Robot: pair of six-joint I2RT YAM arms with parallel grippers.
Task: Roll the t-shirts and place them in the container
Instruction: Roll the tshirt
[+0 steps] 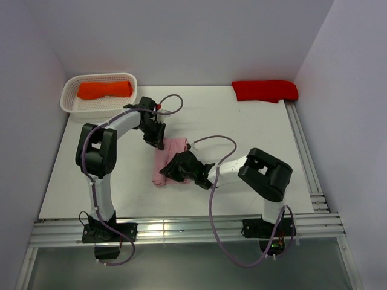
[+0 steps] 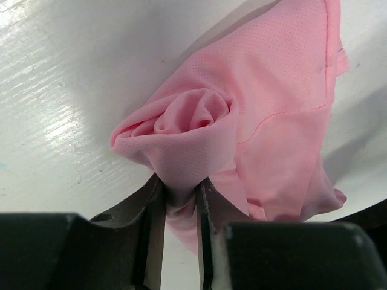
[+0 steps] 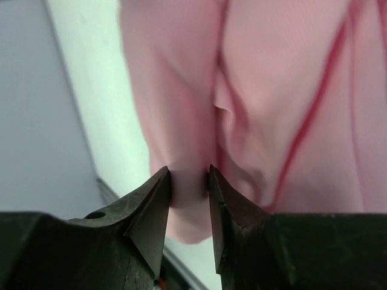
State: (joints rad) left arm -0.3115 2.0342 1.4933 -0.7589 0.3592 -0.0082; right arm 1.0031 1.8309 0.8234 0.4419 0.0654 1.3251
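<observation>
Left gripper [image 2: 180, 187]: fingers pinched on a rolled fold of the pink t-shirt [image 2: 272, 121].
Right gripper [image 3: 189, 178]: part open around a fold of the same shirt.
Table [image 1: 273, 142]: white.
Basket [image 1: 71, 104]: far left corner.
Pink t-shirt: partly rolled, mid-table, between both grippers.
Red bundle [image 1: 264, 90]: far right corner.
Orange bundle [image 1: 104, 90]: inside the basket.

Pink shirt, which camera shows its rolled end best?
Left wrist: the pink shirt fills the middle of the view, with the spiral of its rolled end plain. The top view shows it small and partly hidden; the right wrist shows only blurred folds up close.
</observation>
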